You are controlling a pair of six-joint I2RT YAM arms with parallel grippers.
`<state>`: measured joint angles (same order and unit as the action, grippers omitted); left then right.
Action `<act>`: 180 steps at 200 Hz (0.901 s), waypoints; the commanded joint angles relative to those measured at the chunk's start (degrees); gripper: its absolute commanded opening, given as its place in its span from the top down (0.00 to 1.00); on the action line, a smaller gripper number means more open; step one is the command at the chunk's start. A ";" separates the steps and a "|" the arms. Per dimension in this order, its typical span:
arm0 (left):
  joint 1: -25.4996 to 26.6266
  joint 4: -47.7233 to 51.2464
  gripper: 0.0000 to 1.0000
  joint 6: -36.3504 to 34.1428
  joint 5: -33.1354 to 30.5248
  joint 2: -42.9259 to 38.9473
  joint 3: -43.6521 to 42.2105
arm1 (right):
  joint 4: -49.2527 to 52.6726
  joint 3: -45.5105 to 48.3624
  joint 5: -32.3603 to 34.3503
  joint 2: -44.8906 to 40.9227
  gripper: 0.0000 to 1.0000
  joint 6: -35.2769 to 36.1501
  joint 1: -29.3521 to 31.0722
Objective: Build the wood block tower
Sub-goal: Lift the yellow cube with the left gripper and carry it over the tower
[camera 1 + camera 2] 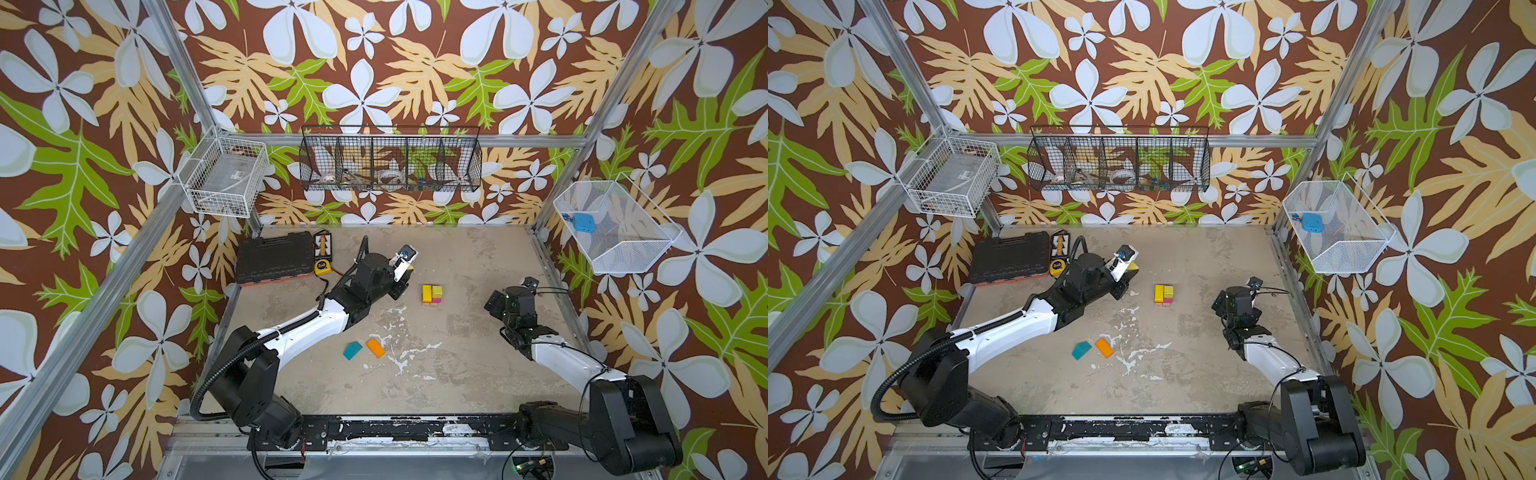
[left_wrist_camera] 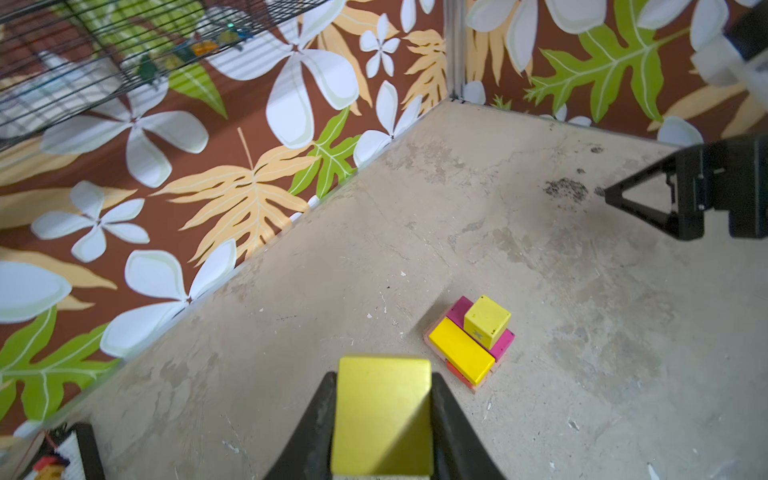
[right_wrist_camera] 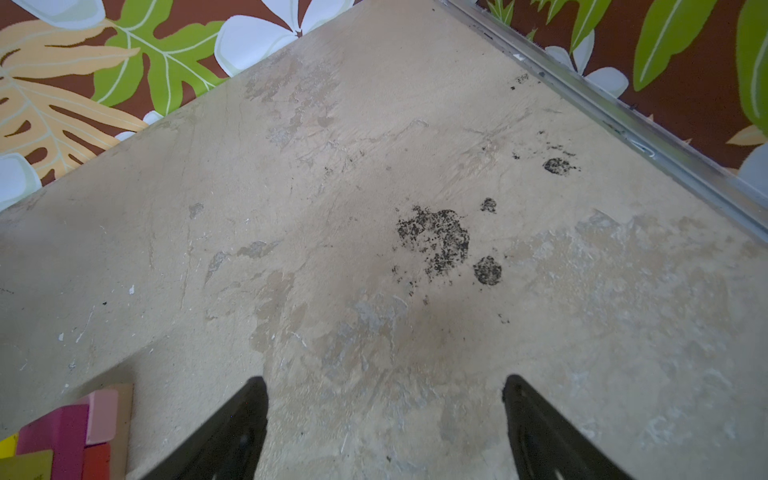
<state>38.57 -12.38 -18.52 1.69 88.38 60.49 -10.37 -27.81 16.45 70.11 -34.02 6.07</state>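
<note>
Nearest the base, two of the wood blocks lie loose on the table (image 1: 457, 374): a teal roof-shaped piece (image 1: 352, 350) and an orange brick (image 1: 375, 347), just beside each other.

Further in, a yellow-green cube (image 2: 382, 415) is clamped between the jaws of the left gripper (image 2: 382, 376), short of the tower (image 2: 469, 345). The tower stands at mid-table. A second cube (image 2: 486, 320) rests on a magenta brick, a yellow brick (image 2: 459, 355) lies alongside, and red and tan pieces are seen beneath.

The step in hand is judged to be placement of the held cube on the yellow brick, beside its twin.
1. The cube should be brought directly above the free face and squared to the brick's edges.
2. It should be lowered until contact is made before the jaws are parted.
3. A sideways approach is to be avoided, since the seated cube could be pushed off.

The right gripper (image 3: 382, 382) is spread wide and empty, near the tower on its other side. It should be kept clear.

Beyond, a black tool case (image 1: 274, 257) lies closed; its contents cannot be told. On the walls:
- A white wire basket (image 1: 220, 203) holds a clear box-like item.
- A black partitioned basket (image 1: 374, 145) holds a tape roll and oddments too small to name.
- A white mesh basket (image 1: 623, 257) holds a blue object (image 1: 582, 222).
</note>
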 commanded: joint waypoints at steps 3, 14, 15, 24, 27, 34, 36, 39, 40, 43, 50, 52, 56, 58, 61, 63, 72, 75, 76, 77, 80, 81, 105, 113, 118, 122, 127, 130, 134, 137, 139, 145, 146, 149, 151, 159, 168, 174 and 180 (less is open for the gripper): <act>-0.67 -0.44 1.00 -11.61 10.75 0.54 -0.27 | -2.10 0.95 0.53 -1.43 0.10 0.01 0.05; -1.39 0.60 1.00 -12.82 14.30 1.18 0.68 | -2.35 1.24 0.56 -1.89 0.09 0.01 0.00; -1.43 0.86 1.00 -13.01 14.65 1.27 0.86 | -2.41 1.30 0.58 -1.90 0.09 0.01 0.00; -2.07 3.08 1.00 -14.14 17.72 2.43 2.39 | -2.46 1.28 0.44 -1.99 0.09 0.01 0.00; -2.23 3.76 1.00 -14.48 18.61 2.93 3.01 | -2.46 1.35 0.43 -1.95 0.09 0.01 0.01; -2.58 5.26 1.00 -15.31 20.06 4.11 4.21 | -2.41 1.27 0.43 -1.84 0.09 0.01 0.00; -2.65 5.55 1.00 -15.58 20.38 4.40 4.53 | -2.45 1.27 0.43 -1.78 0.09 0.01 0.00; -2.77 6.14 1.00 -16.01 20.79 4.90 4.97 | -2.42 1.19 0.42 -1.73 0.09 0.01 0.00; -2.78 6.32 1.00 -16.19 20.88 5.06 5.07 | -2.35 1.19 0.38 -1.69 0.09 0.01 0.00; -2.79 6.79 1.00 -16.46 21.16 5.52 5.52 | -2.35 1.16 0.42 -1.65 0.09 0.05 0.00; -2.80 7.64 1.00 -17.49 21.71 6.53 6.24 | -2.29 1.08 0.31 -1.55 0.09 0.01 0.02; -2.80 7.88 1.00 -17.81 21.93 6.78 6.33 | -2.33 1.09 0.27 -1.55 0.09 0.01 0.00; -2.80 8.06 1.00 -18.13 22.24 7.31 6.55 | -2.29 1.01 0.25 -1.47 0.09 0.01 0.00; -2.84 8.12 1.00 -18.30 22.37 7.55 6.70 | -2.29 1.05 0.25 -1.47 0.09 0.01 0.04; -2.86 8.15 1.00 -18.58 22.64 7.90 6.81 | -2.29 1.09 0.25 -1.51 0.09 0.01 0.00; -2.88 8.16 1.00 -18.72 22.78 8.18 7.00 | -2.33 1.09 0.25 -1.54 0.09 0.01 0.00; -2.88 8.74 1.00 -19.36 23.59 9.44 7.84 | -2.33 1.09 0.21 -1.60 0.09 0.02 0.03; -2.88 9.16 1.00 -19.62 23.93 9.92 8.25 | -2.36 1.09 0.18 -1.63 0.09 0.07 0.01; -2.88 9.32 1.00 -19.62 23.95 10.03 8.46 | -2.36 1.14 0.17 -1.64 0.09 0.04 0.05; -2.88 9.49 1.00 -19.66 24.05 10.18 8.62 | -2.37 1.16 0.17 -1.64 0.09 0.07 0.02; -2.86 9.97 1.00 -19.85 24.30 10.65 9.13 | -2.42 1.17 0.16 -1.64 0.09 0.14 0.00; -2.87 10.08 1.00 -19.87 24.40 10.79 9.26 | -2.39 1.18 0.21 -1.64 0.09 0.07 0.00; -2.88 13.17 1.00 -21.25 26.40 13.91 12.64 | -2.55 1.22 0.16 -1.77 0.09 0.11 0.05; -2.88 13.97 1.00 -21.69 27.16 14.88 13.67 | -2.47 1.20 0.10 -1.60 0.09 0.10 0.00; -2.88 14.64 1.00 -22.02 27.59 15.52 14.37 | -2.46 1.18 0.11 -1.56 0.09 0.17 0.01; -2.88 15.20 1.00 -22.36 27.99 16.01 15.03 | -2.47 1.11 0.08 -1.47 0.09 0.12 0.01; -2.88 15.98 1.00 -22.83 28.30 16.75 15.95 | -2.40 1.05 0.06 -1.40 0.09 0.10 0.07; -2.88 16.53 1.00 -23.07 28.45 17.25 16.42 | -2.43 1.00 0.05 -1.38 0.09 0.19 0.01; -2.88 17.21 1.00 -23.32 28.67 17.85 17.12 | -2.46 0.99 0.04 -1.31 0.09 0.11 0.02; -2.88 17.74 1.00 -23.46 28.67 18.22 17.66 | -2.46 0.95 -0.01 -1.29 0.09 0.24 0.00; -2.88 18.05 1.00 -23.59 28.75 18.54 18.02 | -2.46 0.99 -0.01 -1.29 0.09 0.20 0.00; -2.88 19.05 1.00 -23.97 28.79 19.33 18.94 | -2.44 1.00 -0.01 -1.30 0.09 0.23 0.02; -2.88 19.19 1.00 -24.04 28.80 19.53 19.08 | -2.45 1.00 -0.01 -1.29 0.09 0.20 0.01; -2.88 19.56 1.00 -24.20 28.95 19.89 19.48 | -2.45 0.97 0.00 -1.29 0.09 0.19 0.00; -2.88 19.80 1.00 -24.37 28.97 20.10 19.71 | -2.46 0.98 -0.01 -1.29 0.09 0.18 0.00; -2.88 20.36 1.00 -24.87 29.19 20.97 20.42 | -2.46 0.99 -0.01 -1.29 0.09 0.18 0.00; -2.88 20.95 1.00 -25.58 29.64 21.88 21.10 | -2.52 0.95 -0.01 -1.29 0.09 0.18 0.00; -2.88 21.34 1.00 -26.01 29.96 22.47 21.54 | -2.46 0.95 0.02 -1.24 0.09 0.18 0.00; -2.90 21.90 1.00 -26.48 30.03 23.18 22.19 | -2.48 0.92 0.03 -1.27 0.09 0.18 0.00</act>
<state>35.75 6.09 -42.24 29.39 109.84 80.88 -11.99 -26.59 16.43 68.75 -34.04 6.07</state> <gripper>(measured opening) 0.338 0.907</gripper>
